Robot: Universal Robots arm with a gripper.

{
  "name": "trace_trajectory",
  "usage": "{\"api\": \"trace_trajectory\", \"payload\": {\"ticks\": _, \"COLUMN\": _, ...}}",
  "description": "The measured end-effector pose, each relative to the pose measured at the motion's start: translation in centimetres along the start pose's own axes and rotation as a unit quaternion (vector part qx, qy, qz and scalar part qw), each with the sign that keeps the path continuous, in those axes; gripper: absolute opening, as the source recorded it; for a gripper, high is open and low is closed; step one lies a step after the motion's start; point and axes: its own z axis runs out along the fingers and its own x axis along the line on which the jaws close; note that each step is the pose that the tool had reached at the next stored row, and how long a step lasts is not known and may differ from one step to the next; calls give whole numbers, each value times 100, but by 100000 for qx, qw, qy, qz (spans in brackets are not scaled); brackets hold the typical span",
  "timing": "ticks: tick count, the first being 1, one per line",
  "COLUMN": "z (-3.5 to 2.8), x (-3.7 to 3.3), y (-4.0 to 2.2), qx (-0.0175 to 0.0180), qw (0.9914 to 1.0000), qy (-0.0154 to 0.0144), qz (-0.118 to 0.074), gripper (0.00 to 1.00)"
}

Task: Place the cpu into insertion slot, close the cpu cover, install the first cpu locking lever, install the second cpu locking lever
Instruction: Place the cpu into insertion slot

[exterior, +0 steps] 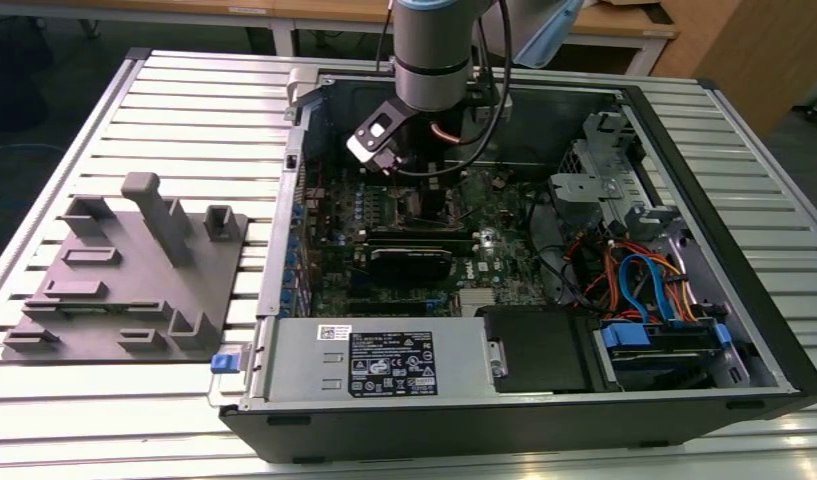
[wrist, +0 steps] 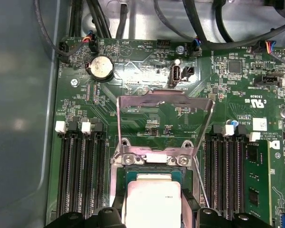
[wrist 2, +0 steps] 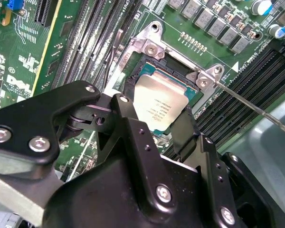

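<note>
The cpu [wrist 2: 164, 102] lies flat, face up, over the insertion slot [wrist 2: 131, 78].
Fingers [wrist 2: 133, 126] pinch its opposite edges; the cpu cover [wrist: 147, 100] stands raised beyond the slot, memory slots [wrist: 80, 175] flanking.

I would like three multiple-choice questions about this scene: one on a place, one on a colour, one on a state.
1. Where is the cpu? A at the socket; B in a hand; C on a chair.
2. What colour is the board? A red; B green; C white.
3. How is the cover? A shut over the cpu; B bent in half; C raised open.
Answers: 1 A, it lies over the socket. 2 B, its surface is green. 3 C, the frame stands up, off the cpu.
</note>
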Motion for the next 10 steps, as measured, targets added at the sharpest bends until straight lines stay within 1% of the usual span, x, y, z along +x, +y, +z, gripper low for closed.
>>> {"api": "trace_trajectory", "payload": {"ticks": 10, "z": 5, "x": -22, "y": 0, "qx": 6, "qw": 99999, "qy": 142, "qz": 509, "gripper": 54}}
